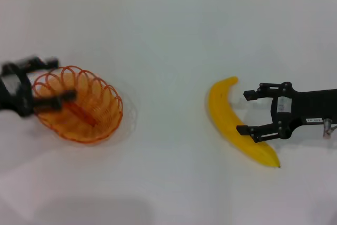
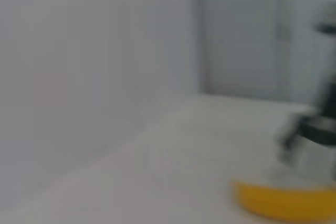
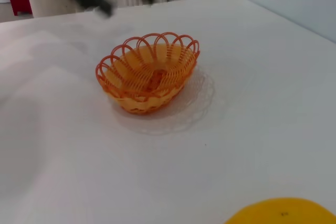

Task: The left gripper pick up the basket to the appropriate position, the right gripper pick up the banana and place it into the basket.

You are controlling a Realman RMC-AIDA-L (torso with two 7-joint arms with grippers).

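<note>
Banana (image 1: 237, 124) on a diagonal, dark tip nearest; right end effector (image 1: 249, 113) released, at its right side.

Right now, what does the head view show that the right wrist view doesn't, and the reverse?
Head view only: the right gripper, fingers open, both at the right side of the whole banana, and the left gripper open at the basket's rim.

Right wrist view only: the inside of the basket, with nothing in it, seen from the side, and the room beyond the table.

Both: basket upright on the white table, banana still outside it, left gripper by the basket.
</note>
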